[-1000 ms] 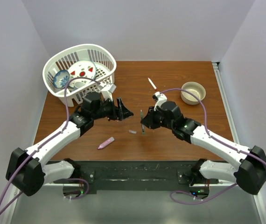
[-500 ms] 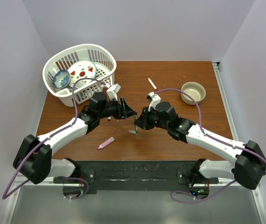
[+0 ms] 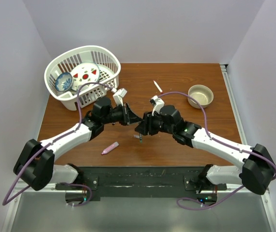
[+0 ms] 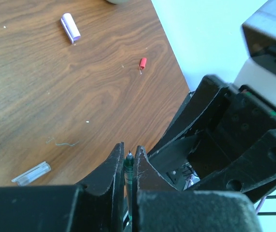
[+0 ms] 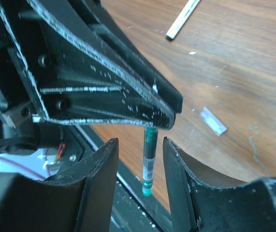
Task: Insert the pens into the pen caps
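My left gripper (image 4: 128, 150) is shut on a dark green-black pen (image 4: 129, 166), whose tip pokes up between the jaws. In the right wrist view the same pen (image 5: 149, 164) hangs below the left fingers (image 5: 128, 96). My right gripper (image 5: 139, 141) is open around it, with a gap on each side. The two grippers meet above mid-table (image 3: 137, 123). A pink pen (image 3: 110, 148) lies near the front and a white pen (image 3: 158, 86) further back. A pink cap (image 4: 70, 26), a red cap (image 4: 143, 62) and a clear grey cap (image 4: 31, 174) lie loose on the wood.
A white basket (image 3: 82, 72) holding dishes stands at the back left. A beige bowl (image 3: 200, 95) sits at the back right. The clear grey cap (image 5: 213, 121) lies on the table just below the meeting grippers.
The left gripper moved right to meet the right one and closed on the dark pen. The right gripper, which held that pen, has opened.
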Motion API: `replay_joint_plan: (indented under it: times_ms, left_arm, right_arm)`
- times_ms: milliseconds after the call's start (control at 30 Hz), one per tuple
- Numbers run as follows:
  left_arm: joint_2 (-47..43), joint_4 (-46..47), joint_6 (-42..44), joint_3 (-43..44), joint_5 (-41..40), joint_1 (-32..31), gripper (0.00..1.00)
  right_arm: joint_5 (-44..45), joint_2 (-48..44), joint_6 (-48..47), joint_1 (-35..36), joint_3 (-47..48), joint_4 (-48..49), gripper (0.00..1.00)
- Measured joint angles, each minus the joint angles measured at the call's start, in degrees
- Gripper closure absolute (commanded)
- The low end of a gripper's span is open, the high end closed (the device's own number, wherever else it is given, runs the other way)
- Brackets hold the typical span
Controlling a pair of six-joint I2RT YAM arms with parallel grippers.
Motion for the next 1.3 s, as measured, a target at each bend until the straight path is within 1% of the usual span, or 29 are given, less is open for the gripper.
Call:
replay_joint_plan:
  times_ms: [200,333,367,400,433,467,500,533,600,633,700,767,933,1033,1067,1167,1300]
  left_arm:
    - [-1.33,0.46,-0.83,0.0,0.59,0.0,1.0]
    - [-1.4,1.22,-1.53,0.0,0.87,0.0,1.0]
    - [-1.4,1.25,-1.7,-0.02,0.9,0.0,1.0]
    - [-1.4,1.36,-2.08,-0.09,0.9,0.0,1.0]
    - [-1.4,1.6,-2.58,-0.15,0.9,-0.02,1.0]
    - [-1.38,1.92,-3.41,-0.15,1.07,-0.11,1.0]
    - [-1.46,2.51,-4.13,-0.15,1.53,-0.13,0.92]
    - [-1.6,2.93,-4.37,-0.15,1.66,-0.2,0.66]
    - [-1.66,3.82,-5.14,-0.15,1.79,-0.39,0.5]
    - [-1.7,3.74,-5.11,-0.15,1.53,-0.44,0.48]
    - [-1.86,2.67,-5.05,-0.11,0.11,-0.28,0.47]
    - [-2.36,0.13,-5.11,0.07,-2.23,-0.28,0.49]
    - [-3.37,-12.52,-7.61,3.34,-12.26,-0.31,0.53]
    - [-3.37,-18.4,-12.41,4.79,-17.11,-0.35,0.57]
    - [-3.37,-20.85,-15.47,5.05,-19.21,-0.52,0.57]
    - [-3.32,-26.58,-22.49,5.05,-23.65,-0.92,0.57]
    - [-2.78,-34.4,-31.76,6.1,-30.51,-2.21,0.57]
  right_arm:
    - [-3.65,-1.27,1.9,0.11,-3.72,2.58,0.63]
    - [-4.48,-2.25,3.02,0.15,-7.06,3.15,0.8]
    - [-4.5,-3.15,3.41,0.15,-8.09,3.54,0.91]
    - [-4.57,-4.11,3.78,0.15,-8.94,3.96,0.97]
    - [-4.92,-5.49,4.15,0.22,-9.88,4.81,1.0]
    - [-5.25,-6.56,4.35,0.46,-10.34,5.51,1.0]
    - [-5.25,-7.43,4.61,0.59,-10.78,6.03,1.0]
    - [-5.27,-8.13,4.74,0.57,-11.19,6.43,1.0]
    - [-5.03,-9.62,4.92,0.57,-11.89,6.8,1.0]
    - [-4.33,-10.45,5.07,0.61,-11.98,6.21,1.0]
    - [-2.56,-11.98,5.07,0.55,-11.93,4.33,1.0]
    - [0.13,-13.49,5.05,0.52,-11.72,1.29,1.0]
    - [6.05,-18.21,3.93,0.52,-10.36,-7.34,1.0]
    - [9.42,-22.08,2.25,0.5,-8.48,-12.33,1.0]
    - [10.38,-23.32,1.62,0.5,-7.5,-13.9,1.0]
    - [12.26,-25.79,0.74,0.5,-6.34,-15.47,1.0]
    - [12.61,-28.92,0.52,0.5,-7.04,-16.57,1.0]
